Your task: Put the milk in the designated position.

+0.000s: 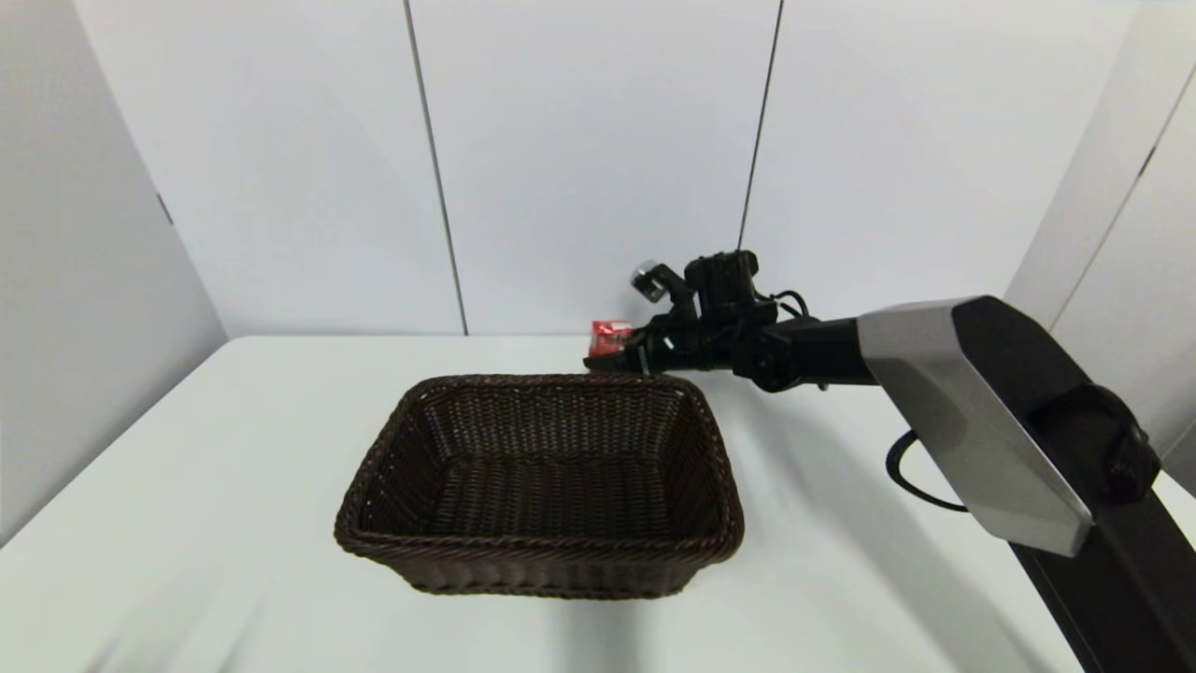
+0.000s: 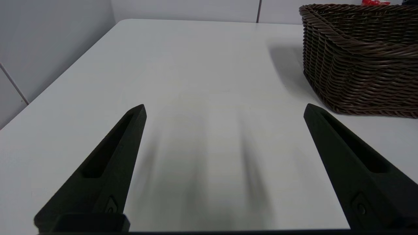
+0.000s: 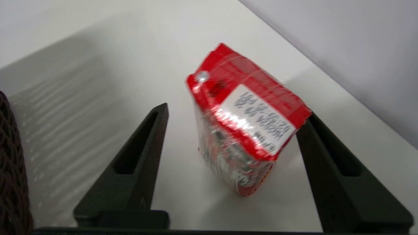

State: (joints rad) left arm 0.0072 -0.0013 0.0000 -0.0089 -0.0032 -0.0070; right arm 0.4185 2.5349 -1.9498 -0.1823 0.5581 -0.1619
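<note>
The right gripper (image 3: 233, 114), at center-right of the head view, has its 2 black fingers spread around the small red foil-wrapped milk carton (image 3: 243, 120) standing behind the brown woven wicker basket (image 1: 542, 477), apparently lining up a grasp, while the left gripper (image 2: 225, 111) idles wide open.

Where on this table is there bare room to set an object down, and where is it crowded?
Bare table lies left of the basket, where the open left end effector hovers, and along the near edge. The basket's floor is bare too. It is crowded behind the basket's far right corner: there the open right end effector straddles the milk.
</note>
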